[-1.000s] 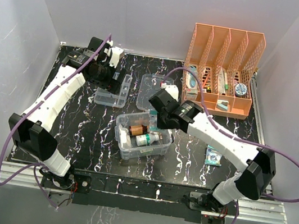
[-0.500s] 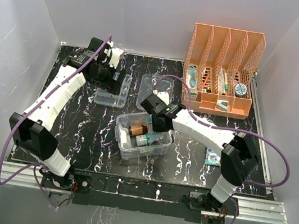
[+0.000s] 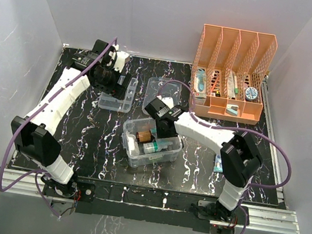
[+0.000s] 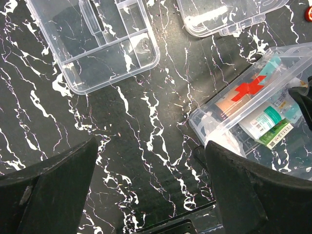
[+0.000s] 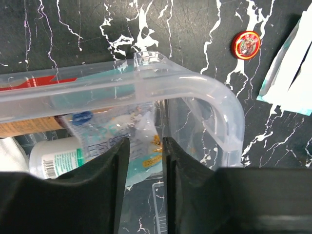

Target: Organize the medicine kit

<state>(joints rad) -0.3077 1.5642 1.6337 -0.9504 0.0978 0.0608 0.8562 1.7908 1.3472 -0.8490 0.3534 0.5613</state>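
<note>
The deep clear box [image 3: 138,157] stands mid-table and holds a brown bottle [image 3: 143,137], a green-and-white bottle [image 3: 152,147] and a red-cross carton [image 4: 248,87]. My right gripper [image 3: 164,128] is lowered into the box's far right corner [image 5: 195,83]. Its fingers stand a narrow gap apart on the end of a clear teal-printed packet [image 5: 141,129], whose other end rests on the contents. The divided tray [image 3: 113,103] and the lid [image 3: 160,88] lie behind the box. My left gripper [image 4: 151,185] hangs open and empty over bare table beside the tray [image 4: 97,44].
The orange file rack [image 3: 231,75] with several small items stands at the back right. A teal-and-white packet [image 3: 223,162] lies on the table right of the box. A small round red tin [image 5: 245,45] lies just beyond the box's corner.
My right gripper has moved down from beside the lid into the box's far right corner, its arm folding in. The left arm has not moved.
</note>
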